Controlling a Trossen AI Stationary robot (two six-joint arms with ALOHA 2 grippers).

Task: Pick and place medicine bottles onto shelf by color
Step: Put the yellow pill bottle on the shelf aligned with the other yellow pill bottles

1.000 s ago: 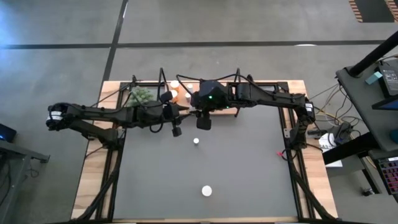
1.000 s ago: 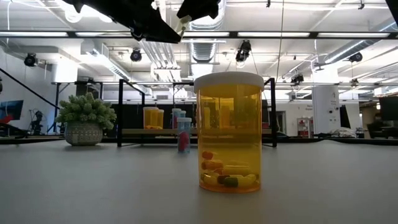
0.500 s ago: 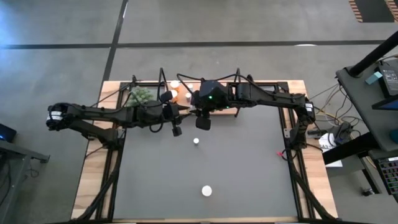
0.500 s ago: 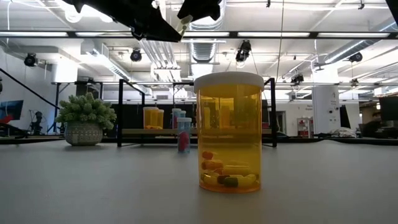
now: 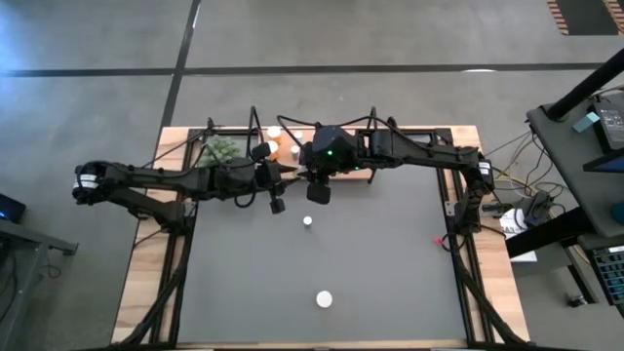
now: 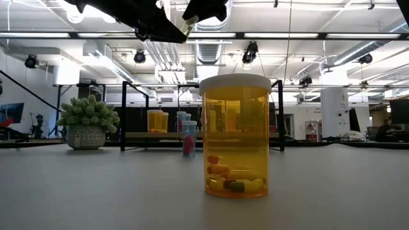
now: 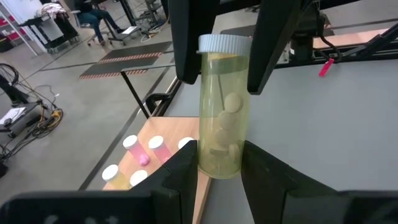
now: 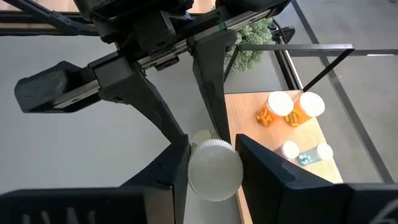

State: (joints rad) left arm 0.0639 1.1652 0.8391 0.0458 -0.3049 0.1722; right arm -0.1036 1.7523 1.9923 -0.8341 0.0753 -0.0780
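Observation:
A yellow-green bottle (image 7: 221,118) with a white cap is held in the air between both grippers, near the shelf (image 5: 292,136) at the table's far edge. My left gripper (image 7: 221,171) is shut on its bottom end. My right gripper (image 8: 214,177) is shut on its cap end. The two grippers meet tip to tip in the high view (image 5: 297,174). Orange bottles (image 8: 292,107) and small pink bottles (image 7: 155,146) stand on the shelf board. A wide orange bottle (image 6: 235,137) and a small blue bottle (image 6: 189,138) stand on the grey mat. My left gripper pinches the bottle's bottom end (image 7: 217,163) between its two fingers, coming level from the table's left. The bottle reaches on past the fingertips, clear of the table, cap away from me. My right gripper pinches the bottle at its white cap (image 8: 214,169) between its two fingers, coming slanting down from the table's right. The cap's top faces back along the fingers.
A green spiky plant in a pot (image 5: 222,149) stands left of the shelf. The shelf's black wire frames (image 6: 123,115) rise at both ends. The wide orange bottle shows as a white cap (image 5: 324,299) near the mat's front, and the small blue one (image 5: 307,221) at mid-mat.

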